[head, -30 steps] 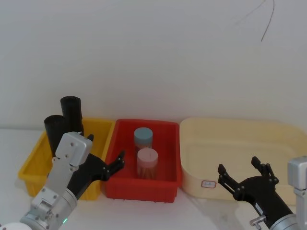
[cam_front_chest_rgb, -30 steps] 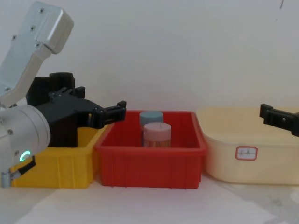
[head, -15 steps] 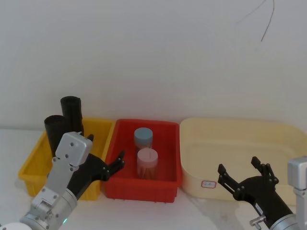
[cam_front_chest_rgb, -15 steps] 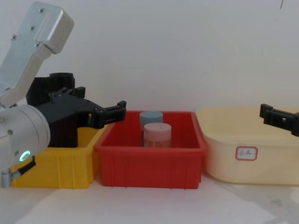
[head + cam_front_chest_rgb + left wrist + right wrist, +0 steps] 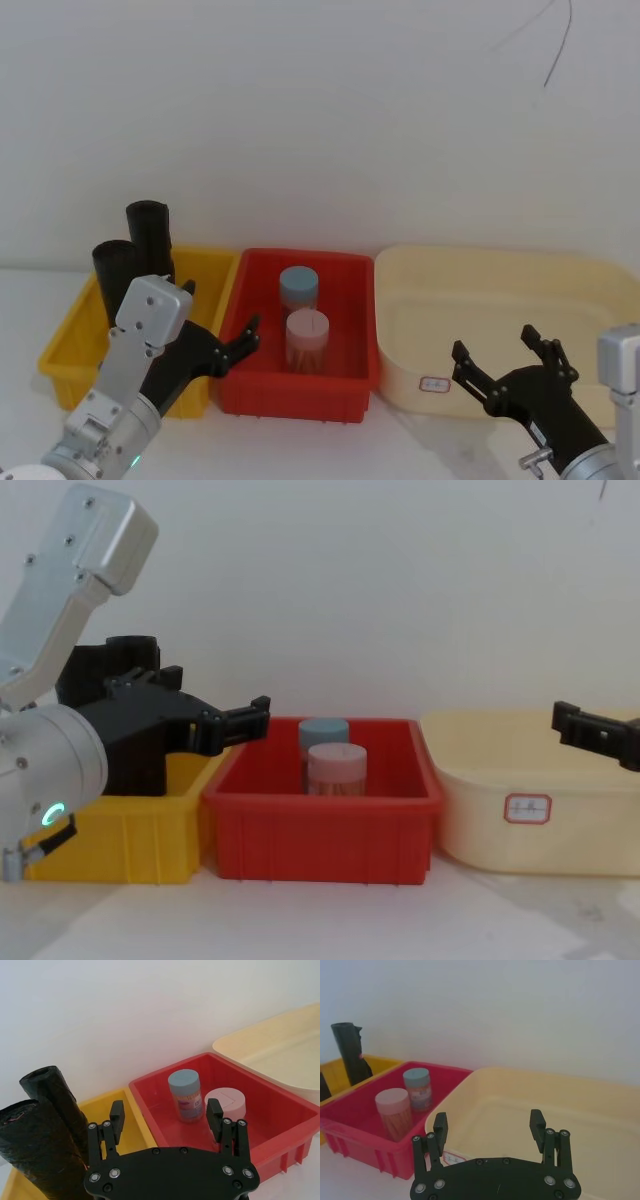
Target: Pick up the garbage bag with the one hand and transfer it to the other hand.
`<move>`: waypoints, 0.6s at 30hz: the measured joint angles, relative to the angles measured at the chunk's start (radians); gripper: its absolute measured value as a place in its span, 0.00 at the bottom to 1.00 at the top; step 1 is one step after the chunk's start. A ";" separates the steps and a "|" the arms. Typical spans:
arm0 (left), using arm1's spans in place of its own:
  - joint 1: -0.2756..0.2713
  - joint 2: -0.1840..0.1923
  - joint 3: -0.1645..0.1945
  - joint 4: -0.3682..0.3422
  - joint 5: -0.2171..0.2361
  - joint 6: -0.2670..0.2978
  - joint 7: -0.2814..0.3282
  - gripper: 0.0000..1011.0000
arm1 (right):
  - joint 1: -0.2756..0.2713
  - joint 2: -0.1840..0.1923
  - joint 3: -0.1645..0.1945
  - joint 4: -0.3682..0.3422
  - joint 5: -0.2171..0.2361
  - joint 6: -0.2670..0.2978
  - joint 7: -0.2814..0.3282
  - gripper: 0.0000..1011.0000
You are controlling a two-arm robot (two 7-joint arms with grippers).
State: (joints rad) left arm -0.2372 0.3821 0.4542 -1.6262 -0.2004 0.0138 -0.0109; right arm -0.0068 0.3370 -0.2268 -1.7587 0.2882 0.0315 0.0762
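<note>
**Garbage bag** (image 5: 148,232): tall black roll standing upright at the back left corner of the yellow bin (image 5: 60,352), left of frame. It is probably the rear roll, though the second black roll (image 5: 114,268) just in front looks alike.

**Left tool** (image 5: 217,315): lower left, fingers spread and empty. It points over the rim between the yellow bin and the red bin (image 5: 300,402), and is not on either roll.

**Right tool** (image 5: 494,345): lower right, fingers apart and empty, before the cream tub (image 5: 480,258).

**Step in hand:** reach for the roll.

- Swing the left tool toward frame left.
- Straddle the roll above the bin rim, clear of its neighbour.
- Grip near one end.
- Lift straight up, leaving free length for the right tool.
</note>
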 joint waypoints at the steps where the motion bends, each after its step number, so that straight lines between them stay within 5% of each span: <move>1: 0.000 0.000 0.000 0.000 0.000 0.000 0.000 0.99 | 0.006 0.000 -0.001 0.005 0.001 -0.002 0.008 0.99; 18: 0.000 0.000 0.000 0.000 0.000 0.000 0.000 0.99 | 0.137 0.031 -0.030 0.105 0.055 -0.009 0.197 0.99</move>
State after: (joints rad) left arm -0.2371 0.3821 0.4542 -1.6262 -0.2004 0.0138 -0.0110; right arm 0.1302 0.3678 -0.2572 -1.6538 0.3428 0.0229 0.2736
